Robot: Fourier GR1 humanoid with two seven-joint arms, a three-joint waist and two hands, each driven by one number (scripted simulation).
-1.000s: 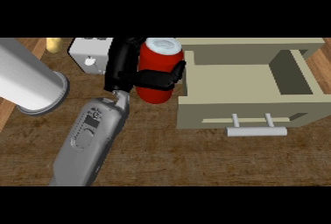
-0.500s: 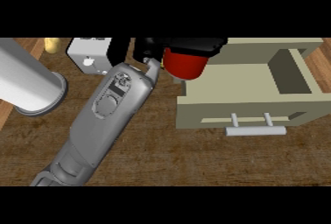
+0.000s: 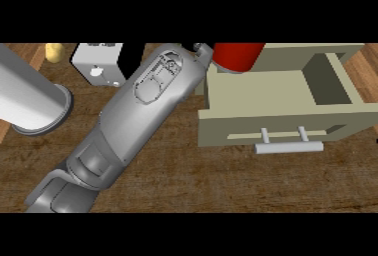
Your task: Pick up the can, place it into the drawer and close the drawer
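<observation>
— Wooden counter (image 3: 221,185) underneath, with the open drawer (image 3: 284,112) at right. Whose forearm (image 3: 140,115) crosses the middle?

— I can't tell; its hand is hidden, so I won't guess its state. A white cylinder (image 3: 29,100) lies at left.

— And the can (image 3: 238,56)?

— Red, at the top edge, over the drawer's back left corner. Probably rigid, light and slick; best taken around its sides.

text: none readable | can (image 3: 238,56): plain red, no label | drawer (image 3: 284,102): unmarked
</observation>
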